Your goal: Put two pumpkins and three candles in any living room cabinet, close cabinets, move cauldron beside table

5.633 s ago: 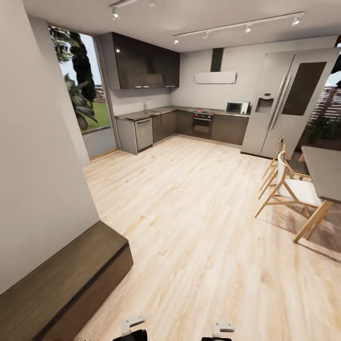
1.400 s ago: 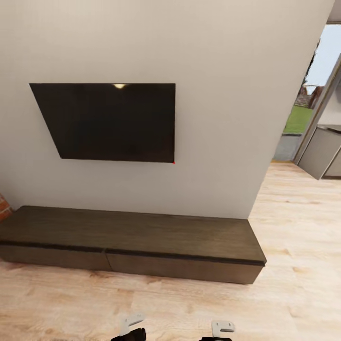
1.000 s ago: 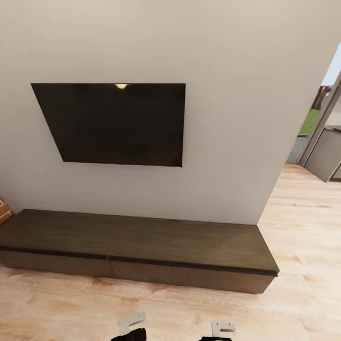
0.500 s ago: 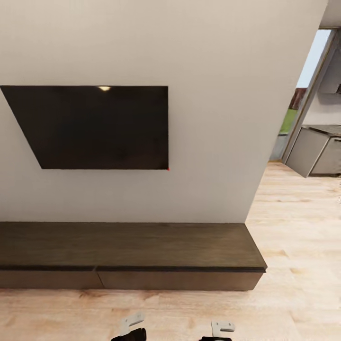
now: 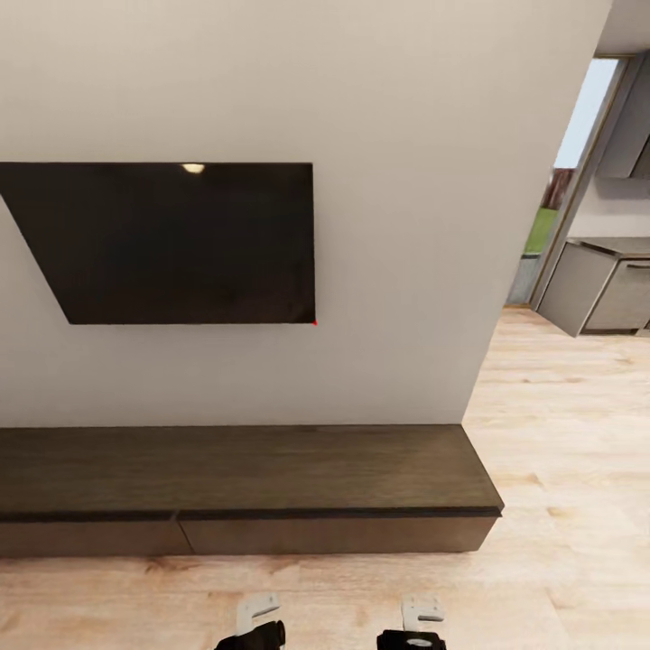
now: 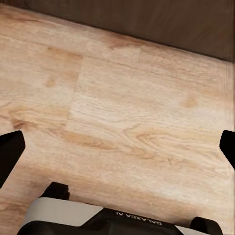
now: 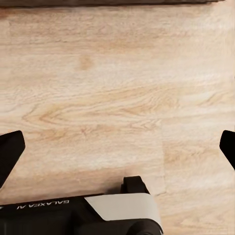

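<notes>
The long, low dark-brown cabinet [image 5: 244, 474] stands against the grey wall under the black TV [image 5: 171, 242], and its two drawer fronts [image 5: 334, 534] sit flush and closed. Its dark front also runs along one edge of the left wrist view [image 6: 161, 19]. My left gripper [image 6: 117, 152] hangs open over bare plank floor, fingertips far apart. My right gripper [image 7: 117, 152] is open over the floor too, with nothing between its fingers. Both wrists show low in the head view, left [image 5: 257, 623] and right [image 5: 417, 623]. Pumpkins, candles and cauldron are out of view.
The wall ends at a corner [image 5: 506, 271] on the right. Past it the light wood floor [image 5: 578, 433] runs toward grey kitchen units [image 5: 600, 289] and a glass door. A strip of floor lies between me and the cabinet.
The camera swung from the kitchen to the TV wall. Over the last second the view shifted so the TV and cabinet slid left. Both grippers moved slightly.
</notes>
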Motion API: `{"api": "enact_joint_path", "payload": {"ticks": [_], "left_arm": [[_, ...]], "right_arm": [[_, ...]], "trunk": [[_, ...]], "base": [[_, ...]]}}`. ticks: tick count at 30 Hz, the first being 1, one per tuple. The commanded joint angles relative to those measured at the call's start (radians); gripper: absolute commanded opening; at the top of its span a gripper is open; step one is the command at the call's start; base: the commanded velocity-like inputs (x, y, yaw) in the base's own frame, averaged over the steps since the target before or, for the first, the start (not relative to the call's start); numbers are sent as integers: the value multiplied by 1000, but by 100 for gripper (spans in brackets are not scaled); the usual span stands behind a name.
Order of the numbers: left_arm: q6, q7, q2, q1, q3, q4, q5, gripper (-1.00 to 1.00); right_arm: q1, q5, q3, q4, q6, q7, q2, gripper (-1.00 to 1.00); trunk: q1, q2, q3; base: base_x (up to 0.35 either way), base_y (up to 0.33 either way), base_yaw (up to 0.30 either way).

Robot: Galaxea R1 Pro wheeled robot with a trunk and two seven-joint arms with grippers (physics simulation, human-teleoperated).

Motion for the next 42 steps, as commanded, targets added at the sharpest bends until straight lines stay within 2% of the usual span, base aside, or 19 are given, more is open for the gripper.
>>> {"api": "enact_joint_path", "payload": {"ticks": [1,4,5,7,10,13,14,16,19,21,25,27,32,35,37,42], "left_arm": [[10,9,1,-1,-4,-22,6,100],[68,13,0,-1,-3,-113,4,100],[189,20,0,-1,-1,-226,3,100],[270,23,0,0,2,-313,3,100],[339,28,1,-4,15,-429,3,100],[385,31,3,-5,24,-545,3,100],[413,31,4,-5,32,-591,3,100],[478,33,4,-5,72,-665,4,100],[515,35,3,-5,118,-696,6,100],[528,32,4,-6,150,-677,6,100],[535,29,5,-20,169,-647,8,100],[540,29,4,-45,172,-616,10,100],[545,28,3,-199,177,-372,24,100],[544,28,4,-312,189,-194,65,100],[539,28,4,-364,193,-102,83,100],[488,26,3,-407,196,-21,98,100]], "right_arm": [[0,-9,8,-29,5,-6,-6,100],[0,-8,8,-107,20,-8,-27,100],[0,-6,9,-183,85,-9,-35,100],[0,-5,9,-281,161,-11,-38,100],[0,-5,8,-459,308,-13,-42,100],[0,-5,7,-583,377,-13,-45,100],[0,-5,7,-621,392,-13,-45,100],[0,-5,7,-696,431,-13,-46,100],[0,-5,7,-759,480,-13,-46,100],[-2,-6,7,-791,509,-11,-45,100],[-26,-9,8,-806,526,-12,-42,100],[-44,-9,8,-804,530,-12,-41,100],[-105,-11,8,-736,552,-13,-40,100],[-156,-12,8,-663,554,-12,-41,100],[-187,-12,8,-619,553,-12,-41,100],[-224,-13,7,-574,543,-12,-41,100]], "trunk": [[4,-9,-5],[16,-30,-14],[20,-37,-17],[27,-51,-24],[39,-72,-33],[50,-93,-42],[54,-100,-46],[62,-114,-52],[73,-135,-61],[81,-149,-67],[96,-177,-80],[104,-191,-86],[123,-226,-102],[135,-247,-111],[142,-261,-118],[161,-296,-133]], "base": [[0,0,0],[0,0,0],[0,0,0],[0,0,0],[0,0,0],[0,0,0],[0,0,0],[0,0,0],[0,0,0],[0,0,0],[0,0,0],[0,0,0],[0,0,0],[0,0,0],[0,0,0],[0,0,0]]}}
